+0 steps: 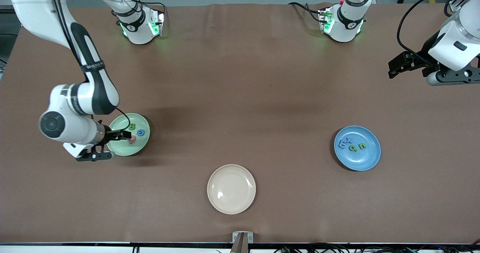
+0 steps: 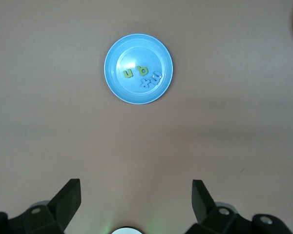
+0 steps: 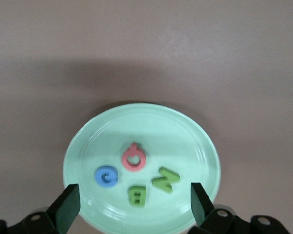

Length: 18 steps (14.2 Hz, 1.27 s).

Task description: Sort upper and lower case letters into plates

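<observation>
The mint green plate lies toward the right arm's end of the table. In the right wrist view this plate holds a pink Q, a blue G, a green B and a green N. My right gripper hovers open just over it, with nothing between its fingers. The blue plate lies toward the left arm's end. It holds a green u, another green letter, a blue x and a blue m. My left gripper waits open and empty, high above the table.
A cream-beige plate with nothing on it sits near the front camera's edge, midway between the two other plates. A small mount stands at that edge. Both arm bases stand along the robots' edge.
</observation>
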{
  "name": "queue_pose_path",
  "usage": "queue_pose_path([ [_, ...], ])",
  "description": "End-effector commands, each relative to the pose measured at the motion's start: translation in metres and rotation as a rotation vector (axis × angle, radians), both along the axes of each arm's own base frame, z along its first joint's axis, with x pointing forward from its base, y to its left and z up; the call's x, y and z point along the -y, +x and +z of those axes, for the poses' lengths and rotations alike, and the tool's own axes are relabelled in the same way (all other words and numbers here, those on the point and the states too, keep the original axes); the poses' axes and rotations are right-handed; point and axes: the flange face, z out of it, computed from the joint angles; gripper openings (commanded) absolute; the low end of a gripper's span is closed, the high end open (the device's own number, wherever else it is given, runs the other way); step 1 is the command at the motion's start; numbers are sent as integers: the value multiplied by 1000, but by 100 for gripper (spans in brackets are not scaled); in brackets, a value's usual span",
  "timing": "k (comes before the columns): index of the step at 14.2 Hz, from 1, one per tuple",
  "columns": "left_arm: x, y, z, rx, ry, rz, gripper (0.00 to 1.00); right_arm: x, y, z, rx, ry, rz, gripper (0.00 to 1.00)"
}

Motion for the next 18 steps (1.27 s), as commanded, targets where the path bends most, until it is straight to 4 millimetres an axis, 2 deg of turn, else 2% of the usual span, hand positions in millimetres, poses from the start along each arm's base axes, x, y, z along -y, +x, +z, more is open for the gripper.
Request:
queue_pose_path([
  [1,-1,-2,1,11,-6,-12,100,14,-13,59,7,7,-15,100],
  [2,-2,-1,0,9,-6,-10,100,26,-19,76,-4,6,-34,100],
  [6,-4,0,0,8,-6,-7,100,45,-29,162,-62,0,-67,100],
  [7,-4,0,0,8,-4,-7,100,47,-28,189,-80,-2,-71,100],
  [9,-4,-1,-2,4,-1,-6,100,50,-29,224,-84,-14,-70,100],
  [14,-6,-1,1,7,2,-4,100,62,-22,264,-7,-4,-83,100],
  [16,-5,-2,1,7,2,-6,100,56,-22,272,5,-15,-74,100],
  [18,-3,-1,-1,6,2,-9,100,50,-24,273,-7,24,-87,100],
])
